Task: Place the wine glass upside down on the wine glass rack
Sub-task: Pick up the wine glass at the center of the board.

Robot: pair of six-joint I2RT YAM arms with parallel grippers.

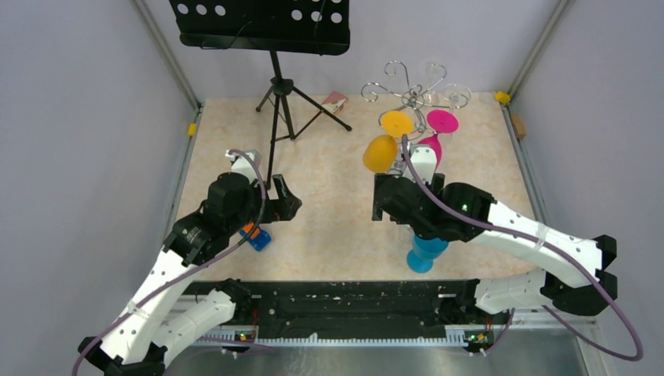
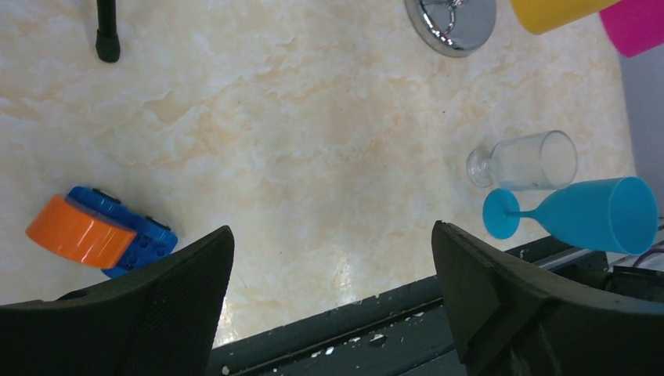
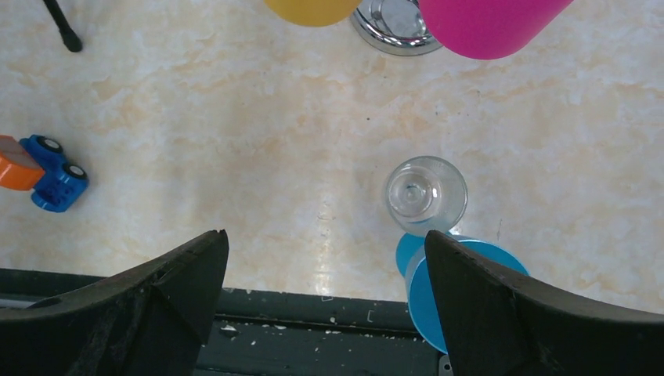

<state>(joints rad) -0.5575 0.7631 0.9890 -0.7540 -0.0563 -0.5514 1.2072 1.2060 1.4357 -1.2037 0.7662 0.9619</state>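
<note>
Wine glass rack (image 1: 411, 98): chrome wire with a round mirror base, at the back right of the table (image 1: 329, 235).
Yellow glass (image 1: 389, 141): hung foot-up on the rack.
Pink glass (image 1: 436, 133): hung foot-up, just beside the yellow one.
Blue wine glass (image 2: 583, 213): not on the rack; stands on the table near the front edge, under the right arm.
Clear glass (image 3: 425, 194): just beside the blue one, on the rack's side.
Left gripper (image 2: 333, 313): fingers spread wide, nothing between them.
Right gripper (image 3: 325, 313): spread wide, empty.
Toy car (image 2: 102, 233): blue and orange, by the left gripper.
Music stand (image 1: 274, 86): black tripod, back left.
</note>
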